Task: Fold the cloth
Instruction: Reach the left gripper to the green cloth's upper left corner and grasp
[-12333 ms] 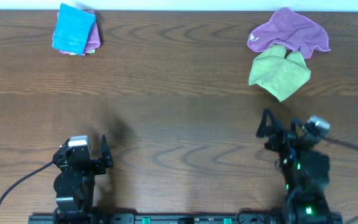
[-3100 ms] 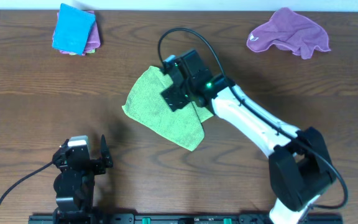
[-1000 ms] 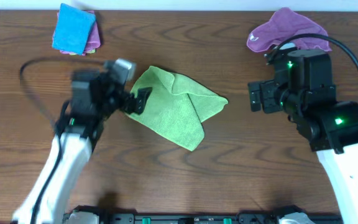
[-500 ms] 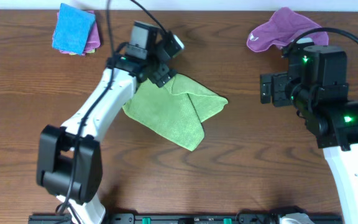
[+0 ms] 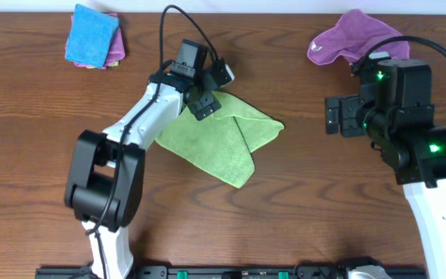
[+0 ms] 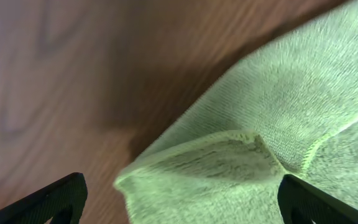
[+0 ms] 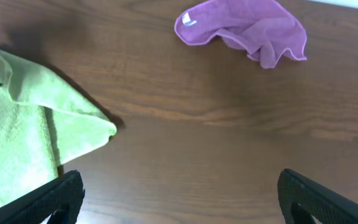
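The left arm stretches from the near edge toward 12 o'clock, its left gripper spread wide over the far corner of the cloth. The cloth lies mid-table with one flap doubled over. Whether the fingertips touch it is unclear. At 3 o'clock of the cloth, the raised right gripper gapes empty. The purple cloth lies at 1 o'clock. At 11, the blue cloth hides most of something pink.
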Controlling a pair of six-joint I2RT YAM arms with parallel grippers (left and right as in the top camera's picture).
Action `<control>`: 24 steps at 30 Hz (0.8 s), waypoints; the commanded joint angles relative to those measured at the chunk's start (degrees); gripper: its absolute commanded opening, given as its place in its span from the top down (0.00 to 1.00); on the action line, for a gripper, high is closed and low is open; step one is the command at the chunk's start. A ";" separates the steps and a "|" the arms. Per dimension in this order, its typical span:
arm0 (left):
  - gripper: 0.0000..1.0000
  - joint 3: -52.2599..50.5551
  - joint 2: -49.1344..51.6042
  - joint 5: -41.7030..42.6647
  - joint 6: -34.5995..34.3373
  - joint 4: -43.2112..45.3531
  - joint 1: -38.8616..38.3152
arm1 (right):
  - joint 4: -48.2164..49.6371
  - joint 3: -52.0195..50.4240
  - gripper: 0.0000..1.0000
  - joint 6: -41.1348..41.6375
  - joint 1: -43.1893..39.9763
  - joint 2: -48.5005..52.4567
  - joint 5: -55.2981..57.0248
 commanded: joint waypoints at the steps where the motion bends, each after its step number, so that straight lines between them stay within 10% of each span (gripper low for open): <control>1: 0.00 0.94 1.62 2.56 1.90 0.42 0.13 | -0.52 0.59 0.01 0.81 -0.52 -0.42 0.20; 24: 0.75 0.94 1.81 11.63 1.29 1.57 0.15 | -0.68 0.59 0.01 0.83 -0.52 -0.42 0.20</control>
